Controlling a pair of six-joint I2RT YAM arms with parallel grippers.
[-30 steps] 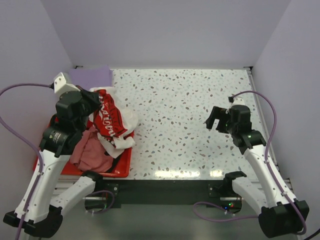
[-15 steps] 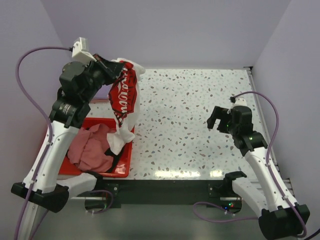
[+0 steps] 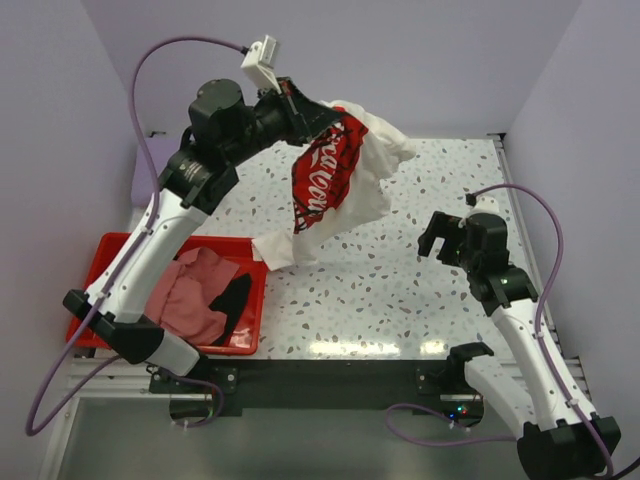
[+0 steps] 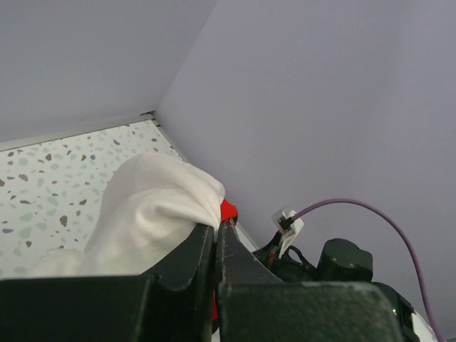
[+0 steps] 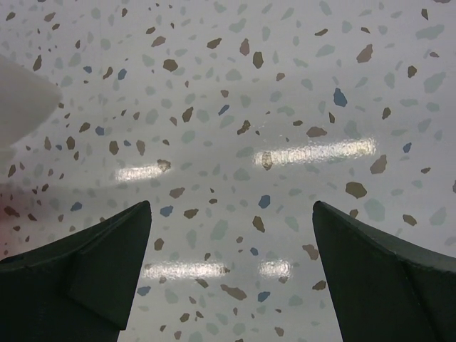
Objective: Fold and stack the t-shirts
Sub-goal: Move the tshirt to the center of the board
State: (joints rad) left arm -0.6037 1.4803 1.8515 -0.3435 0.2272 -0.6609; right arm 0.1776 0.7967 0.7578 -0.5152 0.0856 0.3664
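The cream-white t-shirt [image 3: 345, 190] with the red chest print hangs bunched in the air over the middle of the table. My left gripper [image 3: 335, 115] is shut on its top fold, and its lowest corner [image 3: 275, 250] trails near the tabletop by the tray. In the left wrist view the white cloth [image 4: 149, 206] bulges out beside the pinched jaws of that gripper [image 4: 216, 224]. A pink t-shirt [image 3: 185, 290] and a black one [image 3: 232, 300] lie crumpled in the tray. My right gripper [image 3: 440, 235] hovers open over the right of the table, holding nothing [image 5: 231, 271].
The red plastic tray [image 3: 110, 245] sits at the near left edge. A lavender cloth [image 3: 140, 185] shows at the back left, partly behind the left arm. A white cloth corner [image 5: 21, 107] enters the right wrist view. Walls enclose the speckled table [image 3: 420, 300] on three sides.
The left arm has lifted the cream-white t-shirt out of the tray, up and to the right over the table. The right arm has barely moved.
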